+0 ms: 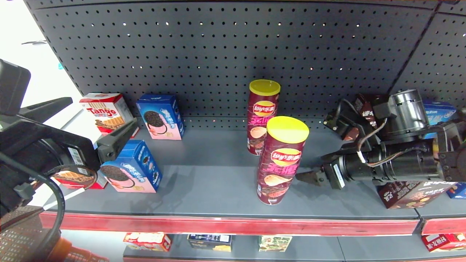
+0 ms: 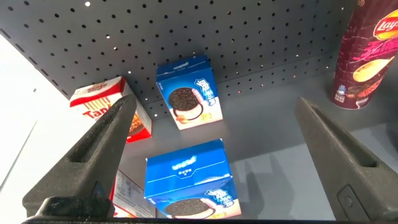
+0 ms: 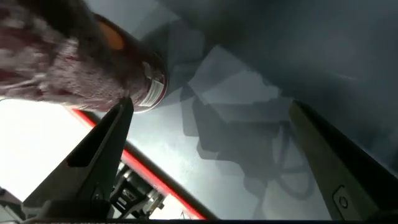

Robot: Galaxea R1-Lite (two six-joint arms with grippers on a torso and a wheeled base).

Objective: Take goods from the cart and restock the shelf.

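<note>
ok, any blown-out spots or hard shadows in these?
Head view: blown-out white at upper left; the front blue cookie box throws a soft shadow on the shelf. Right wrist view: washed-out white beyond the red edge, overlapping shadows on the shelf. Left wrist view: blown-out white at the left, shadows on the shelf.

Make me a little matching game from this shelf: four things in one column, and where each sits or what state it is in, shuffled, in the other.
Things
1. front chip can
2. rear chip can
3. wafer box
4. right gripper

Places or states
A. open, holding nothing
B. far left end of the shelf
C. upright mid-shelf, nearer the red edge
D. upright mid-shelf, close to the pegboard

Pairs: 1-C, 2-D, 3-B, 4-A.
</note>
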